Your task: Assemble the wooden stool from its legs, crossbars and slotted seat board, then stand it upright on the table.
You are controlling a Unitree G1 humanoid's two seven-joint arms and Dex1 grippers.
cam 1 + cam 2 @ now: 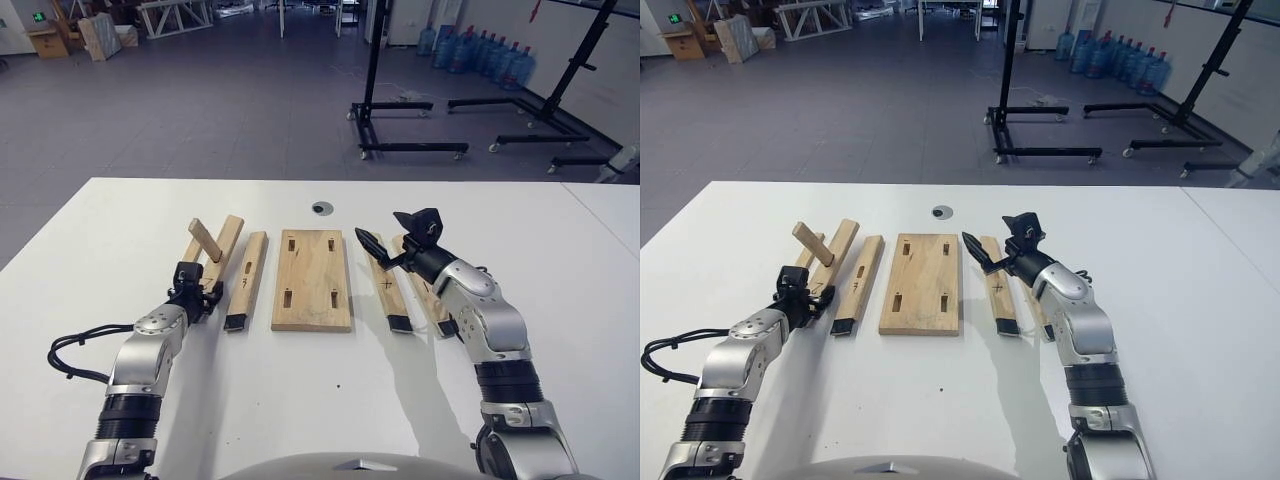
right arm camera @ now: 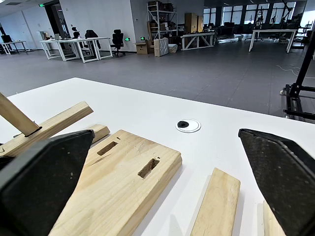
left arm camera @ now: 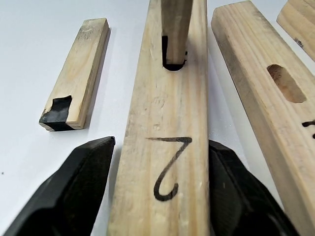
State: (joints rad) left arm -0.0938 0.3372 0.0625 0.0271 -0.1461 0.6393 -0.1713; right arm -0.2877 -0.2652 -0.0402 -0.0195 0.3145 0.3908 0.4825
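On the white table (image 1: 100,230) the seat board (image 1: 312,280) lies flat in the middle, its four slots facing up. Just beside it on the robot's left lies a leg (image 1: 247,275) with a slot in its face, and further left a second leg marked with a 2 (image 3: 167,123), with a crossbar (image 1: 205,238) stuck in its slot and tilting up off the table. The left gripper (image 1: 197,288) is closing on the near end of this marked leg, one black finger (image 3: 78,187) on each side. A short wooden piece (image 3: 78,69) with a black end lies just beyond that leg. To the right of the board two more legs (image 1: 388,290) (image 1: 422,290) lie side by side. The right gripper (image 1: 383,232) hangs above their far ends, fingers spread wide and holding nothing. A round cable hole (image 1: 322,208) sits in the table past the board
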